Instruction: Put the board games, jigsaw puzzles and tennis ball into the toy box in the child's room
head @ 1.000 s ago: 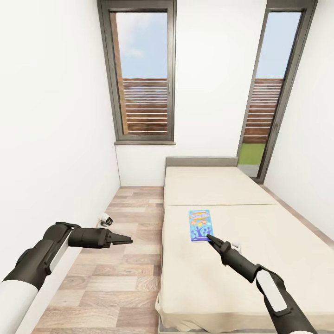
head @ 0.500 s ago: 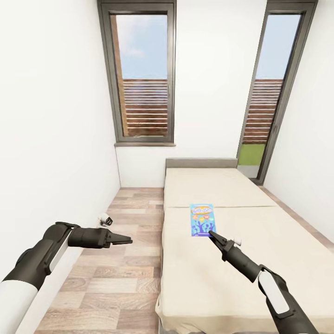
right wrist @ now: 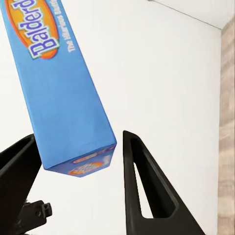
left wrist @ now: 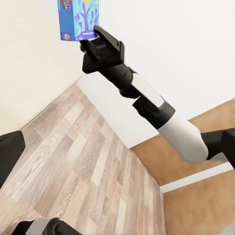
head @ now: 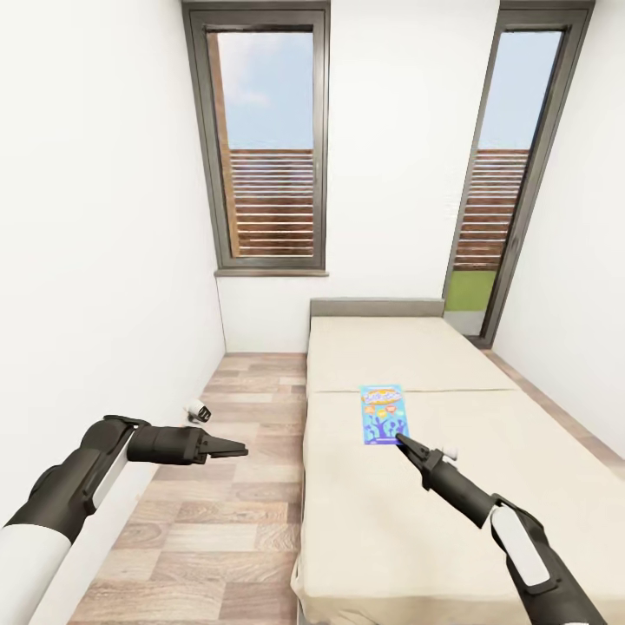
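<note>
A small blue board game [head: 384, 415] is held above the beige bed [head: 408, 538]. My right gripper [head: 401, 441] holds the box's near end. In the right wrist view the blue box [right wrist: 58, 88] has its near end between the two spread black fingers [right wrist: 147, 191], with a gap to the finger on one side. The left wrist view shows the right gripper [left wrist: 90, 36] at the blue box [left wrist: 78, 19]. My left gripper [head: 241, 450] hovers over the wood floor beside the bed, holding nothing.
The bed's grey headboard [head: 378, 306] stands against the far wall between two tall grey-framed windows [head: 269, 139]. A strip of plank floor [head: 226, 503] runs between the bed and the left wall. The small white object [head: 198, 409] above the floor is my left wrist camera.
The head view has shifted slightly, so the bed sits a little lower; the box is a little further right. My right gripper has kept its place at the box's near end. The left arm is unchanged.
</note>
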Controlling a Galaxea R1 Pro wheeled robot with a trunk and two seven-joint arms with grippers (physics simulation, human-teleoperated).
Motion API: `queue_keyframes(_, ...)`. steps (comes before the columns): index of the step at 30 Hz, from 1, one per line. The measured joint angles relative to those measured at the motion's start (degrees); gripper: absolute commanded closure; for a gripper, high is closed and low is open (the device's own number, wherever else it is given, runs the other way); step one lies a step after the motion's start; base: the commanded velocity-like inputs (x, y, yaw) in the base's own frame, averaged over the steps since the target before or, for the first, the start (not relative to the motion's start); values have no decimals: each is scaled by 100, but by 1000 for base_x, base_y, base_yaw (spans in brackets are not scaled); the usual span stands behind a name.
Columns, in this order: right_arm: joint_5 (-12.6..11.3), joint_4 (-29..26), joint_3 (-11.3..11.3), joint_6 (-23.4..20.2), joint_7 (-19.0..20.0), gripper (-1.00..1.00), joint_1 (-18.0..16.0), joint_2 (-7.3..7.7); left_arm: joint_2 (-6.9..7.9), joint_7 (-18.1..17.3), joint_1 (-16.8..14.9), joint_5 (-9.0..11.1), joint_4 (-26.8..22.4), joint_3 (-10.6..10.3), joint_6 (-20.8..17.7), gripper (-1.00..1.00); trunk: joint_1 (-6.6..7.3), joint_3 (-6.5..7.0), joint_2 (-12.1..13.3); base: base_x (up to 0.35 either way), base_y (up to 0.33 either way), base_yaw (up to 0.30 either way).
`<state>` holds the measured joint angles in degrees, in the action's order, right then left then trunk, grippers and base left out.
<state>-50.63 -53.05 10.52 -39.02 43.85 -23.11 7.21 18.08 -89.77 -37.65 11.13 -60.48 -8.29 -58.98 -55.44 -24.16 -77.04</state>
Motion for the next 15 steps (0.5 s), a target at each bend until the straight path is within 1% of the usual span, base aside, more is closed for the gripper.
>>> queue_keyframes(4, -15, 23, -18, -5, -231, 100, 2, 145, -1, 0, 0, 0, 0, 0, 0, -100, 88, 72, 160, 0, 0, 0)
queue_keyframes(9, -22, -4, -30, 32, -264, 100, 19, 176, 2, 4, -4, -14, 9, 6, 0, -100, 198, 162, 361, 0, 0, 0)
queue_keyframes(11, -22, -7, -29, 38, -267, 100, 20, 181, 4, 128, -11, -30, 18, 23, -3, -100, 242, 198, 441, 0, 0, 0)
queue_keyframes(14, -19, 4, -19, 42, -272, 100, 21, 190, -7, 412, -16, -40, 24, 160, -10, -100, 308, 252, 562, 0, 0, 36)
queue_keyframes(15, -21, 4, -18, 43, -273, 100, 21, 191, -12, 455, -16, -41, 24, 181, -10, -100, 330, 270, 602, 0, 0, 109)
